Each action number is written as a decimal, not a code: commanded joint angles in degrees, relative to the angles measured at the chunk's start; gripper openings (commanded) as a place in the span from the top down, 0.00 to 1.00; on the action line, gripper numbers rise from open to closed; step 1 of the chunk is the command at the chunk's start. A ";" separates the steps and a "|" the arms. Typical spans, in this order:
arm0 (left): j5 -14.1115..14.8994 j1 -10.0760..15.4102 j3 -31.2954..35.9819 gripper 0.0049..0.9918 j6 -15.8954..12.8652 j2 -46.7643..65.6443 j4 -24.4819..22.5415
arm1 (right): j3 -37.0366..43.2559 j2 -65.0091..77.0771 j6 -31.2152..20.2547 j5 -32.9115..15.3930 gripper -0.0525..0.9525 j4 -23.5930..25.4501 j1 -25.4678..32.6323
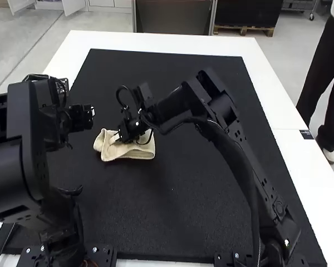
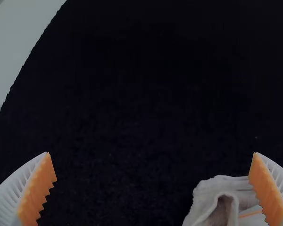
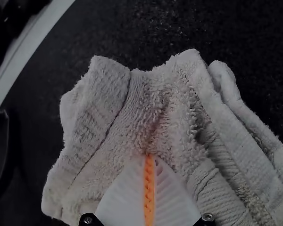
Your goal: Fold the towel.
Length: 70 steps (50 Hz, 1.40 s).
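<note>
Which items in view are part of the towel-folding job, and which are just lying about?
Part of the job:
- towel, rumpled and partly folded over
- right pincer, closed, at the towel
- left pincer, open

Just there:
- black mat, under the towel
- white table, under the mat
- small dark tag, on the table's edge

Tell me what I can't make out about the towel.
- Right wrist view: whether the right tool pinches the towel; its closed fingers cover that spot.
- Right wrist view: the towel's underside, hidden beneath its upper layers.
- High view: part of the towel's middle, behind the right tool.
- Left wrist view: much of the towel, cut off by the picture's edge.
</note>
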<state>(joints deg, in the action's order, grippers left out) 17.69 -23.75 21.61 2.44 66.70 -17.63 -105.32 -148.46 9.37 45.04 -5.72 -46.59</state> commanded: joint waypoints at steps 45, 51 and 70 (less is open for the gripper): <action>1.64 0.63 11.27 0.03 1.87 -0.87 4.71 | 0.73 29.81 -0.84 -3.11 0.97 6.59 11.17; 1.64 1.77 14.78 0.03 2.05 -1.13 6.73 | 3.45 35.52 -0.58 -5.75 0.97 5.63 13.45; -4.07 9.42 26.56 0.03 6.79 -4.38 10.16 | 19.71 56.88 3.29 -14.80 0.97 -5.62 22.33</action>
<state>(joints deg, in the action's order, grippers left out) 16.86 -16.29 44.36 7.29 64.73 -7.53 -89.17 -98.04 11.07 35.14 -9.26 -26.76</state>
